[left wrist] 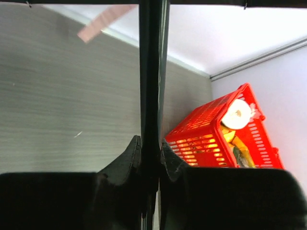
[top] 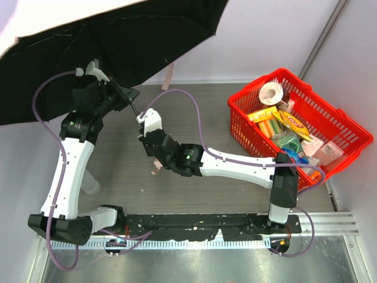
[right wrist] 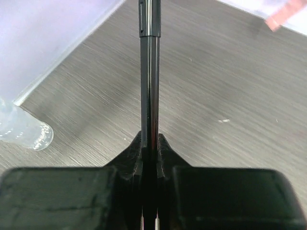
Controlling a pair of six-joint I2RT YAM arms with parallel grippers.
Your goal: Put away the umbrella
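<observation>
The umbrella (top: 118, 41) stands open at the upper left, its black underside toward the top camera and pale fabric at its top edge. My left gripper (top: 126, 97) is shut on its thin black shaft (left wrist: 152, 72) just under the canopy, both fingers pressed on it (left wrist: 150, 148). My right gripper (top: 143, 127) sits a little lower on the same shaft (right wrist: 149, 72) and is shut on it too (right wrist: 150, 143). A small pink piece (top: 155, 170) shows below the right wrist. A pale pink strap (top: 169, 73) hangs from the canopy.
A red basket (top: 247, 132) full of packets and a tape roll (top: 272, 92) stands at the right, against the wall. A clear plastic object (top: 88, 183) lies on the table beside the left arm. Walls close the back and both sides.
</observation>
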